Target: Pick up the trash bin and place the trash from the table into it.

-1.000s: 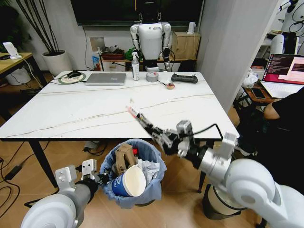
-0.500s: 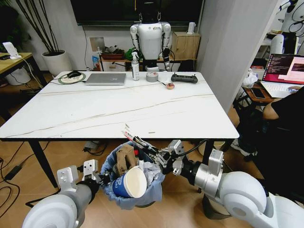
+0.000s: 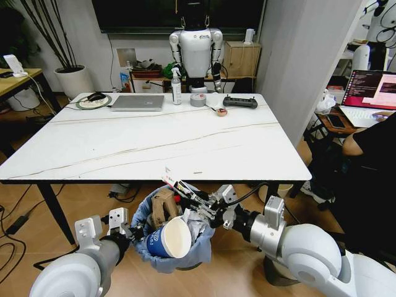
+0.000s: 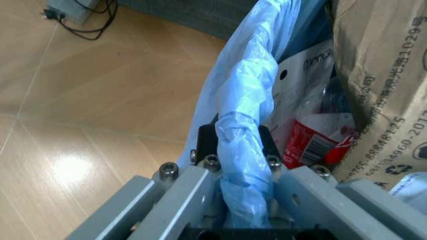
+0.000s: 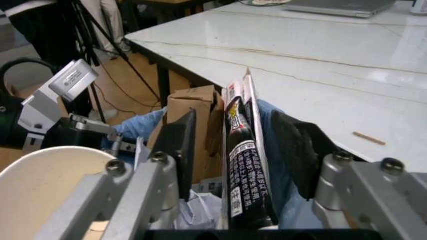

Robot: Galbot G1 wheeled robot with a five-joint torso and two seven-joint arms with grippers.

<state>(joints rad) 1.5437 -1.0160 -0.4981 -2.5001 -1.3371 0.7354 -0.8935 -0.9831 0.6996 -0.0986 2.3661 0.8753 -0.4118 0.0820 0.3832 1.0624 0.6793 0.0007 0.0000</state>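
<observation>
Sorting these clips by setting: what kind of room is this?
Probably a robotics lab or office: a humanoid robot stands behind the table, which holds a laptop, and a second open laptop shows text at the right.

The left arm reached forward low at the robot's left, its pincer (image 3: 129,233) clamped on a rim, fingers (image 4: 267,145) pressed on either side of it. The right arm stretched across toward the left, forearm nearly level, its pincer (image 3: 197,204) parted, fingers (image 5: 181,145) standing clear on both sides.
</observation>
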